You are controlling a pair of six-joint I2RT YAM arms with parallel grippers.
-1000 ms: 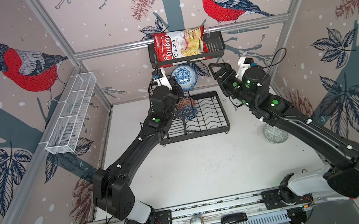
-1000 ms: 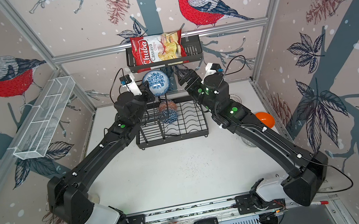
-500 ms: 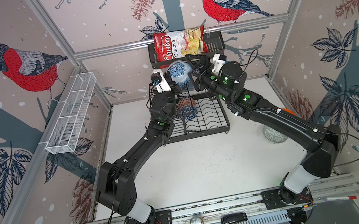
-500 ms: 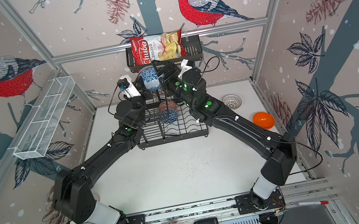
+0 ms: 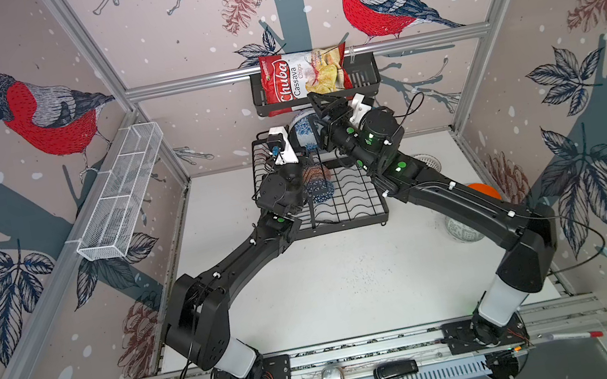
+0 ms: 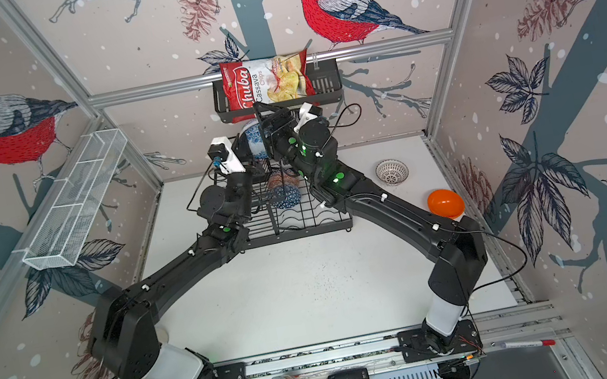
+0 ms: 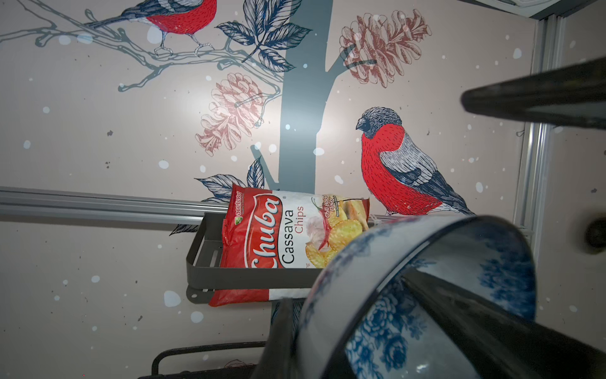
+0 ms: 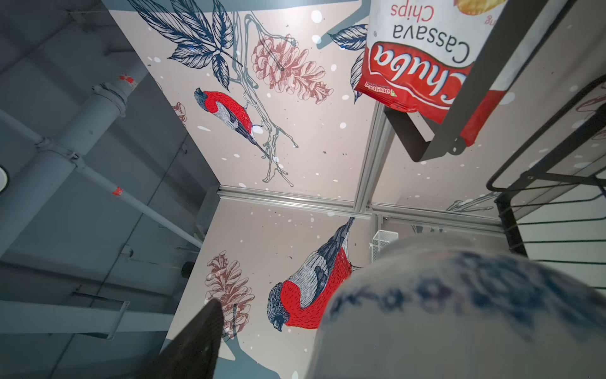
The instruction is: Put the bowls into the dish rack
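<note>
The white counter [image 5: 331, 286] carries a black wire rack [image 5: 355, 206] with a wavy-wire base. Both black arms stretch from the front rail and meet above the rack's back edge. The left arm [image 5: 246, 255] lies low and bends at the elbow, its wrist turned upward. The right arm [image 5: 458, 192] crosses the rack's right side and rises in the same way.

A long white mesh shelf [image 5: 122, 197] hangs left of the rack. A black slatted basket [image 5: 362, 79] with a glossy red chips bag [image 5: 303, 81] hangs above and behind it.

The floral bowl [image 5: 303, 135], glazed blue on white, is held on edge over the rack's back. The left tool [image 7: 347, 295] is clamped on its rim, one finger inside and one outside. The right tool [image 5: 323, 109] is just beside this bowl with its jaws parted. Its one visible finger [image 8: 196, 341] stands clear of the bowl.

Two patterned bowls stand on edge in the rack, an orange-white bowl [image 6: 279, 181] and a blue triangle bowl [image 6: 286, 198]. To the rack's right on the counter sit a lattice bowl [image 6: 391, 171] and a plain orange bowl [image 6: 445, 204]. A grey-white bowl [image 5: 463, 232] there is half hidden by the right arm.
</note>
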